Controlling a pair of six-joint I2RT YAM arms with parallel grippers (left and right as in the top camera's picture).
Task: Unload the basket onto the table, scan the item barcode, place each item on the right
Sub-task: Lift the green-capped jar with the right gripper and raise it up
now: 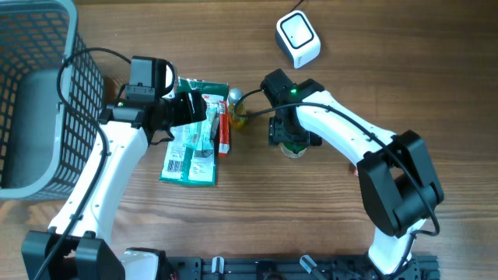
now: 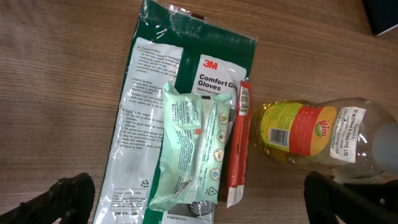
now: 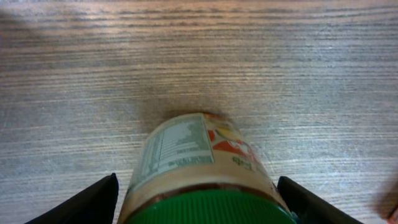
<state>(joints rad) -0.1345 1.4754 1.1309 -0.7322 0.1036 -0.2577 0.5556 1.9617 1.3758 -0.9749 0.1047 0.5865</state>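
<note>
A jar [image 3: 186, 149] with a green lid and printed label stands on the wooden table, partly hidden under the right wrist in the overhead view. My right gripper [image 3: 196, 205] is down over it, one finger against each side of the lid. The white barcode scanner [image 1: 298, 39] sits at the back of the table, apart from both arms. My left gripper [image 2: 205, 202] hangs open above a pile of items: a green 3M glove packet [image 2: 149, 93], a pale green wipes packet [image 2: 189, 149], a red sachet [image 2: 239, 143] and a standing bottle [image 2: 311, 134] with its barcode showing.
A grey wire basket [image 1: 39, 93] fills the far left of the table. The pile of packets [image 1: 191, 148] lies between the two arms, the bottle [image 1: 235, 109] just left of the right arm. Bare wood stretches in front of the jar.
</note>
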